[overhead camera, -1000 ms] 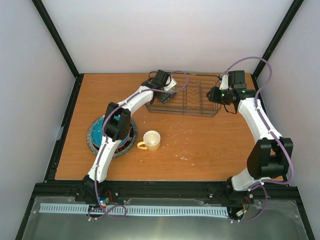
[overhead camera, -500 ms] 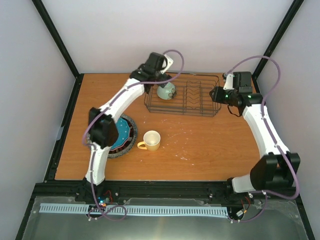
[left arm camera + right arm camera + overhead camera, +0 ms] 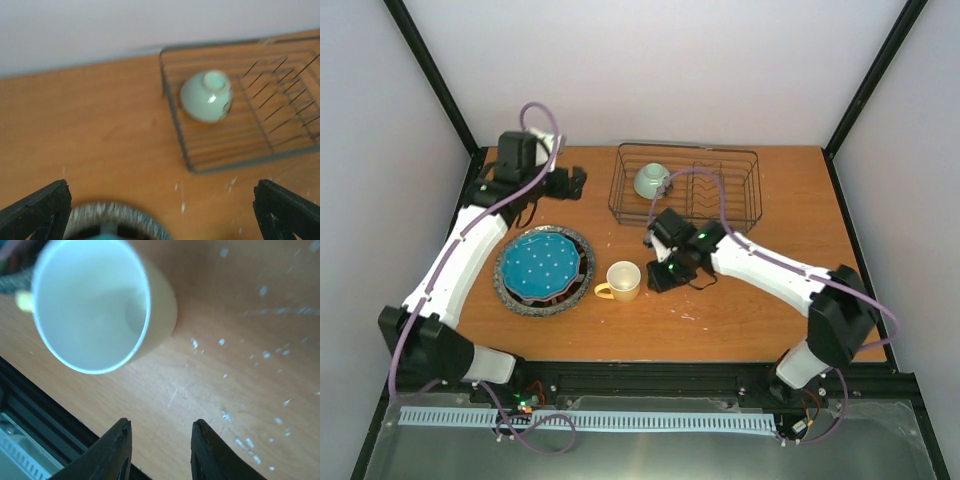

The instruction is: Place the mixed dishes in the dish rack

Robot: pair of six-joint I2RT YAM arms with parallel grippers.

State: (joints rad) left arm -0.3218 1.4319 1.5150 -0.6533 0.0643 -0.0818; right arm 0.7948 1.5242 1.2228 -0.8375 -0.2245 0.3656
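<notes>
Right gripper now beside yellow mug, narrow gap; left gripper wide, empty.

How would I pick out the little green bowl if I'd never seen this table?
Look at the black wire dish rack at the far edge of the wooden table. In its left end lies the pale green bowl, tipped with its foot ring showing. It is the only dish in the rack; the yellow mug and the teal dotted plate sit out on the table.
</notes>
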